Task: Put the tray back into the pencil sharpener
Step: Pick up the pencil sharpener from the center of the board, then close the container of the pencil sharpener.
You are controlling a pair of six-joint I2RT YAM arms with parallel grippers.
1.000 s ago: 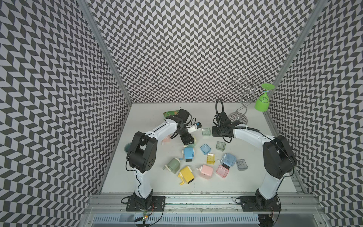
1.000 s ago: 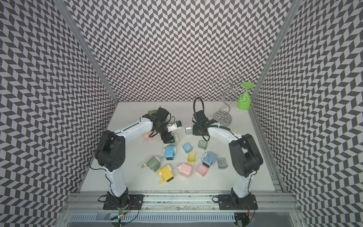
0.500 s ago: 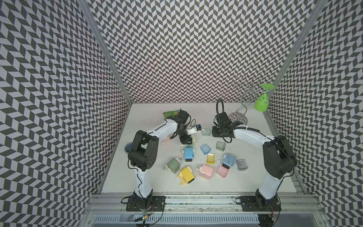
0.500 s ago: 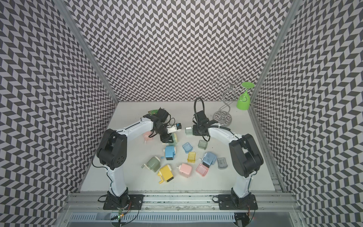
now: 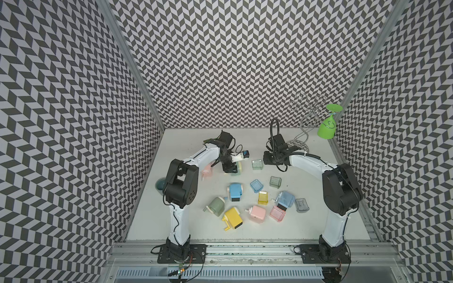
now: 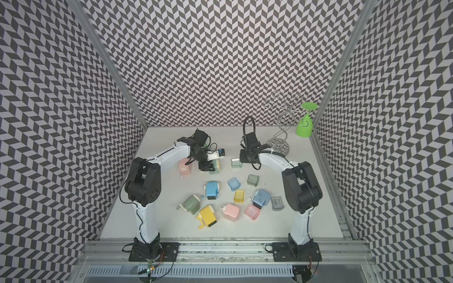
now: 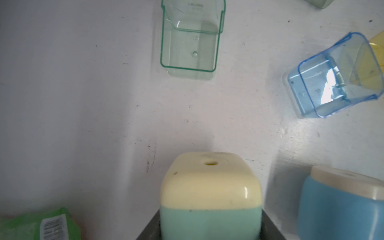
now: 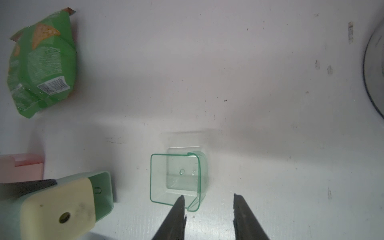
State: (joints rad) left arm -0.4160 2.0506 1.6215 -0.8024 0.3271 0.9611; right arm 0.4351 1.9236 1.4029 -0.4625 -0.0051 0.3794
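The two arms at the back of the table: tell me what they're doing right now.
The left gripper is shut on a mint-and-cream pencil sharpener. The right gripper hangs open over a clear green tray lying on the table apart from it, one finger above the tray's inside, one outside. The tray is not in the sharpener yet. Other sharpeners and trays lie loose nearer the front.

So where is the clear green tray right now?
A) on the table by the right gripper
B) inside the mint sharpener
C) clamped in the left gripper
A: the clear green tray rests on the table beside the open right gripper, outside the mint sharpener.
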